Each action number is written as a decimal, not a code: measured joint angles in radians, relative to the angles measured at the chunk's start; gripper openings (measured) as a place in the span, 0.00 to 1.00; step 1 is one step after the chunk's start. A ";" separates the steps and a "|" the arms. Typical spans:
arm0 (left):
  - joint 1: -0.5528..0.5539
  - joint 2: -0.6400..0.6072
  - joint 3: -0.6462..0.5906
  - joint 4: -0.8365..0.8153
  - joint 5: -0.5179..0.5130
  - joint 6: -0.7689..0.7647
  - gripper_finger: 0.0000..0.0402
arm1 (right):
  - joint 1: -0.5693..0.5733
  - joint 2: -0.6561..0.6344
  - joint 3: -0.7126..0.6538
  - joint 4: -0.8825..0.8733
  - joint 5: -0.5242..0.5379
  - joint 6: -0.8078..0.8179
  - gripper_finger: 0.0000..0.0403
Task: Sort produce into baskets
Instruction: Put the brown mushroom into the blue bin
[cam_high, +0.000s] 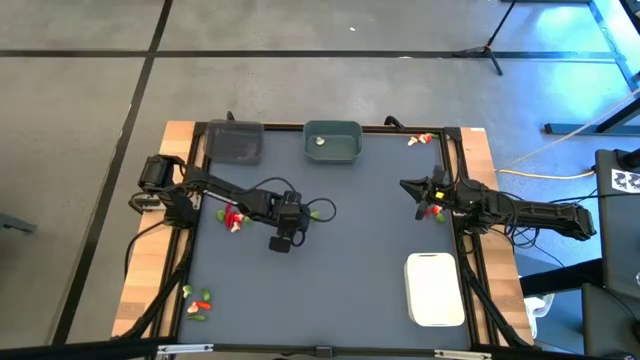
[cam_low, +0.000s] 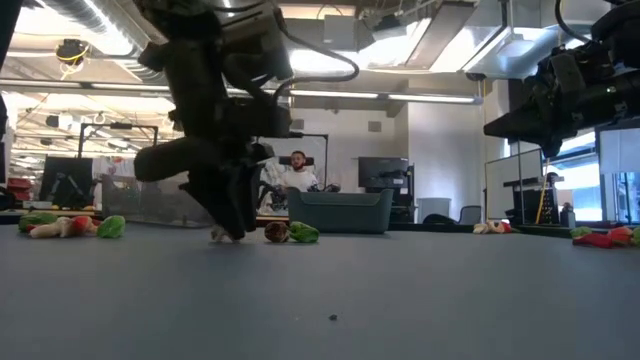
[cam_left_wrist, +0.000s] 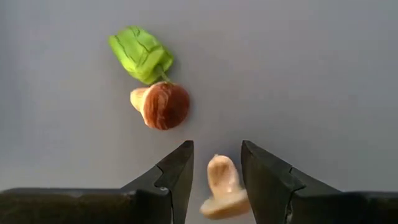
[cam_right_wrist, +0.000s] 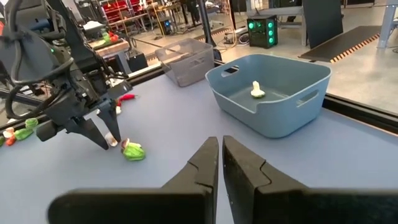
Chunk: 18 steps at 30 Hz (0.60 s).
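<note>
Reaching down at the centre-left of the high view, the left gripper (cam_left_wrist: 216, 180) has its fingers (cam_left_wrist: 177, 171) partly open on either side of a pale tan mushroom piece (cam_left_wrist: 222, 185), which sits in the gap between them at the worktop (cam_high: 360, 250) surface, though whether the pads press it cannot be told; just beyond the fingertips lie a brown-capped mushroom piece (cam_left_wrist: 160, 106) and a green leafy piece (cam_left_wrist: 142, 54), touching each other; the right gripper (cam_right_wrist: 220, 155) hangs at the right edge of the high view, above the worktop, its fingers closed together with nothing held; the grey-teal bin (cam_high: 333, 142) stands at the top centre with one pale piece (cam_right_wrist: 256, 91) inside it, the dark grey bin (cam_high: 234, 141) just to its left, and the white tray (cam_high: 434, 289) at the lower right; more produce lies scattered: red and pale pieces (cam_high: 232, 217) beside the left arm, a cluster (cam_high: 199, 300) at the lower left, a few (cam_high: 420, 139) at the upper right.
</note>
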 joint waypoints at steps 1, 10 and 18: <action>0.000 0.000 -0.007 0.003 0.000 0.003 0.31 | 0.000 0.000 0.000 0.000 0.000 0.000 0.06; 0.000 0.000 -0.008 0.000 0.001 -0.034 0.20 | 0.000 0.000 0.000 0.000 0.000 0.001 0.06; -0.001 0.000 0.098 -0.118 0.000 -0.079 0.17 | 0.000 0.000 0.000 0.000 0.000 0.004 0.06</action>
